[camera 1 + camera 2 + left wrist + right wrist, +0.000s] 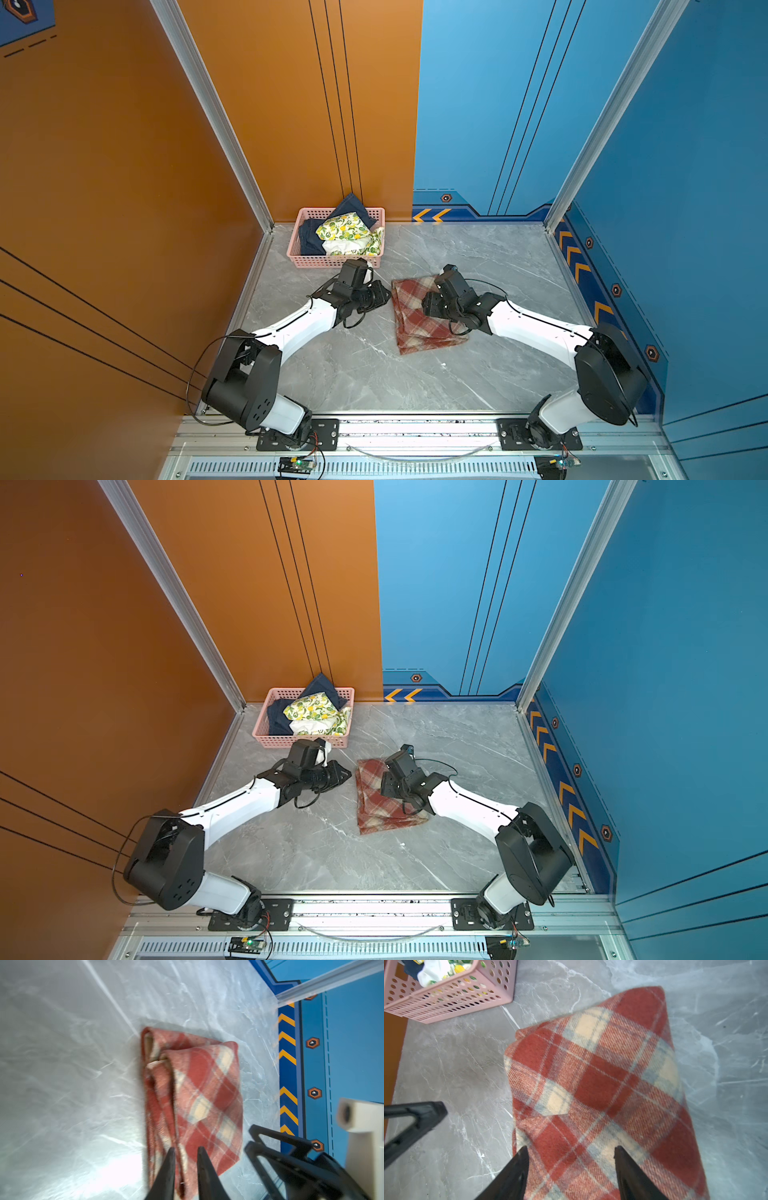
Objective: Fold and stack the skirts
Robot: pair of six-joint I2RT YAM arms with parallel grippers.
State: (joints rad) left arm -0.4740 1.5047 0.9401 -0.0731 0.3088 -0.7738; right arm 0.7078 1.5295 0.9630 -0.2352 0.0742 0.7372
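Item: plaid skirt (415,332), rust-red and cream, folded to a compact packet, lying just 3 o'clock of centre on the grey marbled table (374,374). Left gripper (186,1150): jaws a narrow slot apart, nothing between them, poised at the packet's 9 o'clock edge, where the loose layers show. Right gripper (572,1148): jaws wide, empty, hovering over the packet from its 3 o'clock side. Pink basket (332,261): at the table's 11 o'clock corner, containing the lemon-print skirt (345,232) crumpled on top of the denim skirt (309,241). Hazards, as judged: a fingertip catching the open layered edge on its way out would drag the fold apart. The two basket garments lie tangled, so lifting the lemon-print one may haul the denim along or tip the light basket. Count: skirts, three (one folded, two unfolded); baskets, one; grippers, two; stack so far, one item. The denim shows in two patches, taken as one garment.
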